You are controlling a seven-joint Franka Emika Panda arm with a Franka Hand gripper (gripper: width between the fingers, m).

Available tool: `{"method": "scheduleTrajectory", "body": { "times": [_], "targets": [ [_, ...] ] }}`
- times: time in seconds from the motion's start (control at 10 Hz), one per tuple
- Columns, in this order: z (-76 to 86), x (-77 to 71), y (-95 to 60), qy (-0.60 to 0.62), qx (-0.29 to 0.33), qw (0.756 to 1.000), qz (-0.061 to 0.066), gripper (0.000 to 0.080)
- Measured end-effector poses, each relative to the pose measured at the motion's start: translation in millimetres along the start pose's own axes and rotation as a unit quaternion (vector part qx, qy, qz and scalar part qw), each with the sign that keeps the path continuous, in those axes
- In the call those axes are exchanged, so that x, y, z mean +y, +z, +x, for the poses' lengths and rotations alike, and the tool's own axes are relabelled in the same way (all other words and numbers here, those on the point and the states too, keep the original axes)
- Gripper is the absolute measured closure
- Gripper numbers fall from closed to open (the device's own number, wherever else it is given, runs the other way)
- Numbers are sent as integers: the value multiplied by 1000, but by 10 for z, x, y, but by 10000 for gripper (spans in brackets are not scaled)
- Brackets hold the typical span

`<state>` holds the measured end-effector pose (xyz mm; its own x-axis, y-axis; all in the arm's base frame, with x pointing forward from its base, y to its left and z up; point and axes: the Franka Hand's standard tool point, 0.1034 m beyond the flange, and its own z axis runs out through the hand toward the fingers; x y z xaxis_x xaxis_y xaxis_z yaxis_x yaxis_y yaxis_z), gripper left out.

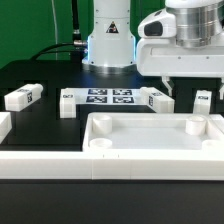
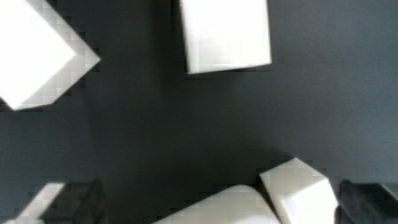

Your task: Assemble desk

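Between the gripper point(image 2: 217, 203) fingertips point(image 2: 64, 205), wrist view, two white pieces show side by side, lower down on the black table point(image 2: 178, 130). Touching or not: cannot tell. Fingertips are dark and spread wide apart, pinching nothing. Two more white pieces lie farther out from the hand, a white block point(image 2: 226, 35) and a second white block point(image 2: 39, 65), well apart from each other. Which parts they are cannot be told.

In the exterior view the hand hangs above the table at the exterior view's right. Just below it is a lying leg point(image 1: 160, 100) with a tag, and near it, on the exterior view's right, another lying leg point(image 1: 204, 103). The marker board point(image 1: 110, 97) lies flat beside the first leg, on the side away from the hand. Past the board is a third leg point(image 1: 68, 101), and farthest from the hand a fourth leg point(image 1: 22, 97), lying, tag up.

The desk top point(image 1: 150, 148) lies open side up, camera-side of the hand and apart from it, round sockets at its corners. A long white rail point(image 1: 40, 165) lies along its camera side. The robot base point(image 1: 108, 45) stands behind the board.
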<state>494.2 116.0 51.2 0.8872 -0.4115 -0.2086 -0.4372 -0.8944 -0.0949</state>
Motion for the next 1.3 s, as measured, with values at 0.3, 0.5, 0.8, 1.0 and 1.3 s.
{"method": "scheduleTrajectory", "body": {
  "times": [0.3,0.5,0.8,1.0,1.3],
  "targets": [
    [-60,-4,26,-45,-68,997,-14,150],
    [-60,-85,54,-69,-122,990,-13,150],
    [-115,-26,68,-62,-236,969,-26,150],
    [-154,-11,153,-61,-286,956,-34,150],
    [-262,13,274,-62,-372,925,-50,150]
  ]
}}
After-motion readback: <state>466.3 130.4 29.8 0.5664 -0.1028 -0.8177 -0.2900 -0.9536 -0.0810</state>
